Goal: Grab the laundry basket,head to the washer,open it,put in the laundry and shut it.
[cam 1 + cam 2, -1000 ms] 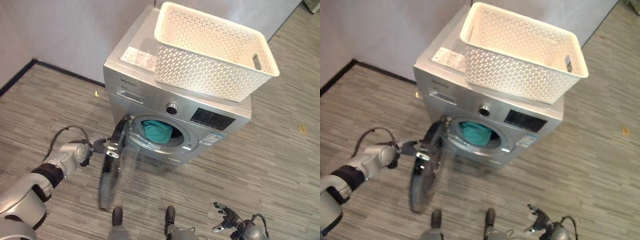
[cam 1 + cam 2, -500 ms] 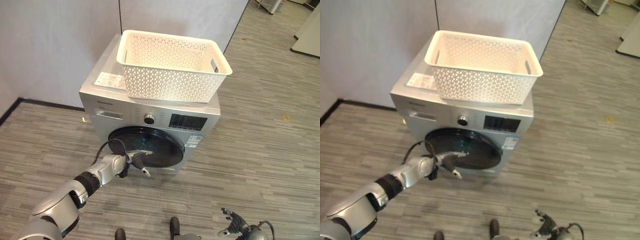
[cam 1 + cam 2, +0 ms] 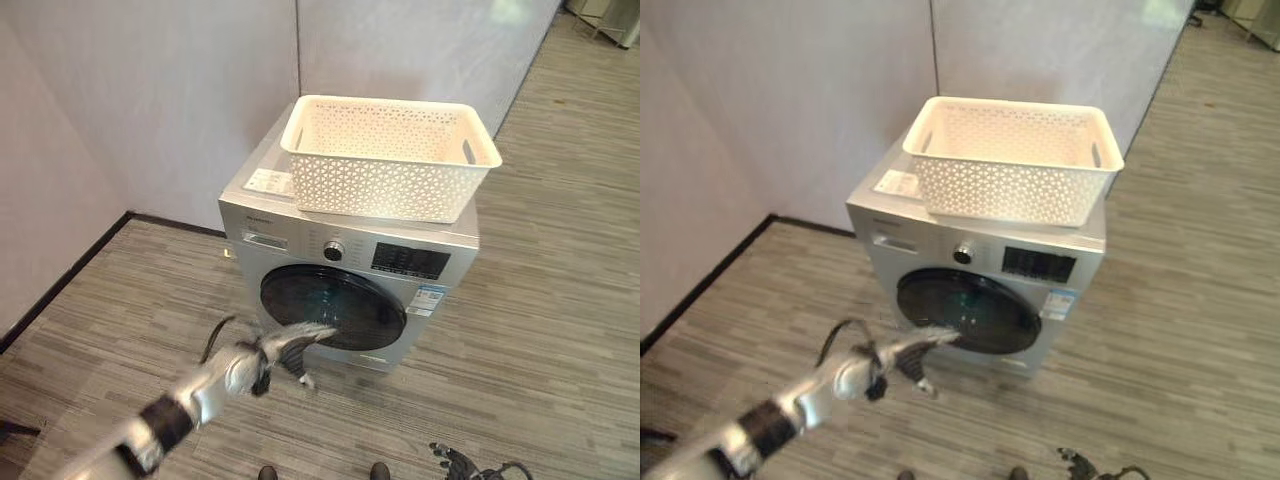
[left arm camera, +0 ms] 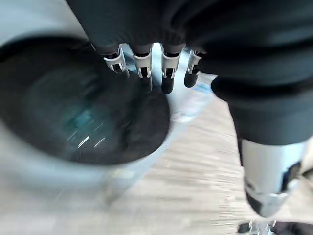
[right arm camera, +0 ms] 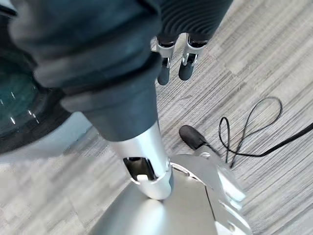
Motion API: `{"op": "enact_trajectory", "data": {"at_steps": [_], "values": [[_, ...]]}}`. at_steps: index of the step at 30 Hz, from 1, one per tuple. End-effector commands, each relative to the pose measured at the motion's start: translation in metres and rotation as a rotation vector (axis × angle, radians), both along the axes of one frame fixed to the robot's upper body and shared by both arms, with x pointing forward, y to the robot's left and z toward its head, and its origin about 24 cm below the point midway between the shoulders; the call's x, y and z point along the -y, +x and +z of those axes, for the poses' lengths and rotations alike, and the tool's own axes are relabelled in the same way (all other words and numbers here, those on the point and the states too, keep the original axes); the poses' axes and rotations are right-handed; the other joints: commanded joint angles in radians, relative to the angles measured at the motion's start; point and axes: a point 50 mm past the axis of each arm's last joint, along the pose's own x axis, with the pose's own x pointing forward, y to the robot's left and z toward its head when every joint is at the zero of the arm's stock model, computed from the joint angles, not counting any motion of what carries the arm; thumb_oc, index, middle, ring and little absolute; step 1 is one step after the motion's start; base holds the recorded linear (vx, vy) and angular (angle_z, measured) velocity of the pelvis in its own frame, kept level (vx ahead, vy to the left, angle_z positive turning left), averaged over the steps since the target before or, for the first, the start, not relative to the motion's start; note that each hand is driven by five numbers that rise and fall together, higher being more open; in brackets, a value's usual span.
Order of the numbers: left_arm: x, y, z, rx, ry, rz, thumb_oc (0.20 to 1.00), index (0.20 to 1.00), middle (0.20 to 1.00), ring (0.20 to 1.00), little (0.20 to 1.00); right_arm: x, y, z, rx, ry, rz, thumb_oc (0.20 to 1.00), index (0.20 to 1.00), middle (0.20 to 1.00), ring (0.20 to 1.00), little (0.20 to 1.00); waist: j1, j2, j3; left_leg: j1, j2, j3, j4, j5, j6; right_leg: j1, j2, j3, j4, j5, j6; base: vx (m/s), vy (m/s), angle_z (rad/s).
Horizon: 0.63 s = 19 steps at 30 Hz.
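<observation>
The silver washer [image 3: 300, 232] stands against the wall with its round dark glass door [image 3: 335, 306] shut. Teal laundry [image 4: 80, 120] shows dimly through the glass. The white lattice laundry basket [image 3: 390, 155] rests on top of the washer and looks empty. My left hand [image 3: 283, 348] reaches out low in front of the door's lower left rim, fingers [image 4: 166, 73] straight and holding nothing. I cannot tell whether they touch the door. My right hand [image 3: 452, 462] hangs low at the bottom right over the floor, fingers [image 5: 172, 66] relaxed and empty.
Grey walls [image 3: 150, 100] meet in a corner behind the washer, with a dark skirting strip [image 3: 60, 290] along the left wall. Striped grey flooring [image 3: 540, 330] spreads out to the right and in front.
One second ago the door stood open under my left hand, with the teal laundry showing in the drum. It swung shut by half a second ago. The camera has since shifted.
</observation>
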Motion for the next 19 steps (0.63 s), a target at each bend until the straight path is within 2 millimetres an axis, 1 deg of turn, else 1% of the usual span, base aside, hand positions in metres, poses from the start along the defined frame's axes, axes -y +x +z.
{"op": "enact_trajectory", "data": {"at_steps": [1, 2, 3, 4, 5, 6, 7, 8, 9, 10, 11, 12, 13, 15, 16, 17, 18, 19], "values": [[-0.017, 0.013, -0.007, -0.022, -0.088, 0.190, 1.000, 1.000, 1.000, 1.000, 1.000, -0.019, 0.035, 0.007, 0.116, 0.039, 0.019, 1.000, 1.000, 1.000, 1.000, 1.000, 0.024, -0.011, 0.046, 0.024, -0.057, 0.022, 0.006, -0.069, 0.059, 0.096, 0.012, -0.049, 0.069, -0.138, 0.034, -0.06, 0.023, 0.14], [-0.039, -0.006, -0.037, -0.111, -0.071, 0.421, 1.000, 1.000, 1.000, 1.000, 1.000, -0.018, 0.027, 0.001, 0.086, 0.022, -0.019, 1.000, 1.000, 1.000, 1.000, 1.000, 0.040, -0.013, 0.046, 0.030, -0.060, 0.014, 0.006, -0.068, 0.062, 0.103, 0.011, -0.049, 0.071, -0.140, 0.031, -0.07, 0.020, 0.12], [-0.045, -0.016, -0.049, -0.147, -0.053, 0.489, 1.000, 1.000, 1.000, 1.000, 1.000, -0.016, 0.020, -0.003, 0.054, 0.011, -0.048, 1.000, 1.000, 1.000, 1.000, 1.000, 0.045, -0.013, 0.045, 0.031, -0.061, 0.010, 0.006, -0.068, 0.063, 0.105, 0.011, -0.049, 0.070, -0.139, 0.030, -0.07, 0.019, 0.06], [-0.044, -0.015, -0.049, -0.146, -0.053, 0.489, 1.000, 1.000, 1.000, 1.000, 1.000, -0.016, 0.021, -0.003, 0.056, 0.010, -0.047, 1.000, 1.000, 1.000, 1.000, 1.000, 0.043, -0.013, 0.043, 0.026, -0.062, 0.009, 0.006, -0.064, 0.064, 0.102, 0.011, -0.050, 0.068, -0.135, 0.029, -0.06, 0.031, 0.07], [-0.062, -0.039, -0.069, -0.225, -0.028, 0.651, 1.000, 1.000, 1.000, 1.000, 1.000, -0.013, 0.009, -0.009, 0.013, -0.010, -0.097, 1.000, 1.000, 1.000, 1.000, 1.000, 0.053, -0.012, 0.039, 0.035, -0.064, 0.010, 0.006, -0.066, 0.066, 0.108, 0.009, -0.047, 0.068, -0.135, 0.029, -0.05, 0.027, 0.09], [-0.062, -0.039, -0.069, -0.224, -0.028, 0.651, 1.000, 1.000, 1.000, 1.000, 1.000, -0.012, 0.010, -0.009, 0.013, -0.011, -0.097, 1.000, 1.000, 1.000, 1.000, 1.000, 0.052, -0.012, 0.038, 0.032, -0.064, 0.009, 0.006, -0.064, 0.067, 0.106, 0.008, -0.048, 0.067, -0.133, 0.029, -0.08, 0.032, 0.10], [-0.071, -0.062, -0.088, -0.324, -0.004, 0.794, 1.000, 1.000, 1.000, 1.000, 1.000, -0.009, -0.007, -0.016, -0.052, -0.031, -0.162, 1.000, 1.000, 1.000, 1.000, 1.000, 0.055, -0.013, 0.029, 0.037, -0.066, 0.008, 0.006, -0.063, 0.068, 0.110, 0.007, -0.049, 0.066, -0.130, 0.028, -0.04, 0.009, 0.05], [-0.070, -0.062, -0.088, -0.324, -0.005, 0.794, 1.000, 1.000, 1.000, 1.000, 1.000, -0.009, -0.007, -0.016, -0.051, -0.031, -0.162, 1.000, 1.000, 1.000, 1.000, 1.000, 0.054, -0.013, 0.029, 0.036, -0.066, 0.007, 0.006, -0.063, 0.068, 0.110, 0.007, -0.049, 0.066, -0.130, 0.028, -0.05, 0.016, -0.04], [-0.077, -0.084, -0.101, -0.417, 0.046, 0.861, 1.000, 1.000, 1.000, 1.000, 1.000, -0.003, -0.023, -0.021, -0.113, -0.057, -0.208, 1.000, 1.000, 1.000, 1.000, 1.000, 0.050, -0.013, 0.023, 0.047, -0.068, 0.009, 0.006, -0.068, 0.067, 0.118, 0.006, -0.046, 0.068, -0.133, 0.026, -0.03, 0.014, -0.06], [-0.079, -0.091, -0.105, -0.444, 0.073, 0.878, 1.000, 1.000, 1.000, 1.000, 1.000, 0.000, -0.029, -0.022, -0.138, -0.073, -0.229, 1.000, 1.000, 1.000, 1.000, 1.000, 0.047, -0.013, 0.017, 0.047, -0.069, 0.007, 0.006, -0.067, 0.068, 0.117, 0.006, -0.046, 0.067, -0.131, 0.025, -0.03, 0.014, -0.04], [-0.079, -0.091, -0.105, -0.444, 0.073, 0.878, 1.000, 1.000, 1.000, 1.000, 1.000, 0.000, -0.029, -0.022, -0.138, -0.073, -0.229, 1.000, 1.000, 1.000, 1.000, 1.000, 0.047, -0.013, 0.018, 0.047, -0.069, 0.007, 0.006, -0.067, 0.068, 0.117, 0.006, -0.046, 0.067, -0.131, 0.025, -0.04, 0.014, -0.03], [-0.080, -0.104, -0.111, -0.498, 0.090, 0.910, 1.000, 1.000, 1.000, 1.000, 1.000, 0.007, -0.043, -0.024, -0.189, -0.097, -0.278, 1.000, 1.000, 1.000, 1.000, 1.000, 0.043, -0.009, 0.015, 0.057, -0.069, 0.008, 0.006, -0.071, 0.068, 0.122, 0.004, -0.041, 0.071, -0.135, 0.024, 0.00, 0.000, 0.00], [-0.079, -0.104, -0.111, -0.498, 0.089, 0.910, 1.000, 1.000, 1.000, 1.000, 1.000, 0.007, -0.043, -0.024, -0.188, -0.097, -0.278, 1.000, 1.000, 1.000, 1.000, 1.000, 0.042, -0.009, 0.013, 0.053, -0.070, 0.007, 0.006, -0.069, 0.068, 0.120, 0.004, -0.042, 0.069, -0.133, 0.024, -0.03, 0.017, -0.02], [-0.080, -0.116, -0.115, -0.551, 0.072, 0.962, 1.000, 1.000, 1.000, 1.000, 1.000, 0.011, -0.054, -0.025, -0.221, -0.106, -0.324, 1.000, 1.000, 1.000, 1.000, 1.000, 0.035, -0.006, 0.006, 0.059, -0.069, 0.008, 0.006, -0.071, 0.069, 0.122, 0.001, -0.037, 0.070, -0.132, 0.023, 0.00, 0.000, 0.00], [-0.079, -0.121, -0.117, -0.570, 0.067, 0.983, 1.000, 1.000, 1.000, 1.000, 1.000, 0.012, -0.057, -0.025, -0.231, -0.105, -0.341, 1.000, 1.000, 1.000, 1.000, 1.000, 0.031, -0.005, 0.005, 0.061, -0.068, 0.010, 0.006, -0.073, 0.069, 0.121, 0.001, -0.034, 0.071, -0.132, 0.022, -0.04, 0.010, -0.08], [-0.077, -0.128, -0.119, -0.600, 0.043, 1.025, 1.000, 1.000, 1.000, 1.000, 1.000, 0.011, -0.065, -0.027, -0.255, -0.099, -0.370, 1.000, 1.000, 1.000, 1.000, 1.000, 0.023, -0.003, 0.003, 0.070, -0.067, 0.020, 0.006, -0.076, 0.071, 0.119, 0.001, -0.015, 0.071, -0.127, 0.022, -0.03, 0.007, -0.09], [-0.077, -0.128, -0.119, -0.600, 0.043, 1.025, 1.000, 1.000, 1.000, 1.000, 1.000, 0.011, -0.065, -0.027, -0.255, -0.099, -0.370, 1.000, 1.000, 1.000, 1.000, 1.000, 0.023, -0.003, 0.003, 0.070, -0.067, 0.020, 0.006, -0.077, 0.071, 0.119, 0.001, -0.015, 0.071, -0.127, 0.022, -0.02, 0.012, -0.12], [-0.072, -0.130, -0.121, -0.610, 0.009, 1.051, 1.000, 1.000, 1.000, 1.000, 1.000, 0.008, -0.068, -0.028, -0.269, -0.094, -0.378, 1.000, 1.000, 1.000, 1.000, 1.000, 0.018, -0.001, 0.002, 0.078, -0.067, 0.026, 0.006, -0.080, 0.073, 0.119, 0.000, -0.005, 0.069, -0.123, 0.023, 0.00, 0.011, -0.08]]}}
